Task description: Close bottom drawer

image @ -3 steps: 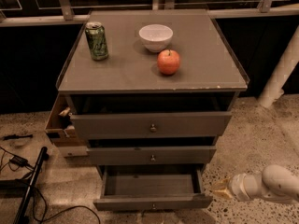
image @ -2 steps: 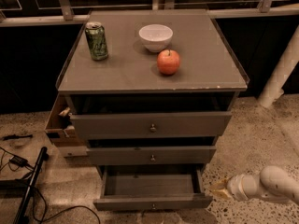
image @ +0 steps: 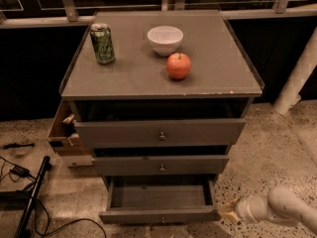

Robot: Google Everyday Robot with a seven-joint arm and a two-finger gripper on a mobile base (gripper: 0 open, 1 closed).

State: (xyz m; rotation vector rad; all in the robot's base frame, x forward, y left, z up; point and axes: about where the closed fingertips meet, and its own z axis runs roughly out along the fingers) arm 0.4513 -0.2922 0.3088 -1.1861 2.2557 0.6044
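Observation:
The bottom drawer (image: 159, 214) of the grey cabinet stands pulled out, its slim front low in the camera view with a small round knob (image: 162, 219) at its centre and its inside empty. My gripper (image: 227, 211) is at the end of the white arm (image: 277, 208) coming in from the lower right. It sits just off the right end of the drawer's front, at about the same height.
The mid drawer (image: 161, 164) and the widest top drawer (image: 161, 132) are above it. On the cabinet top (image: 133, 76) stand a green can (image: 102, 43), a white bowl (image: 165, 39) and a red apple (image: 178, 66). A box (image: 63, 133) sits left; cables (image: 20, 172) lie on the floor.
My gripper and arm have moved a little to the left, closer to the right end of the bottom drawer's front. The drawer stands as before.

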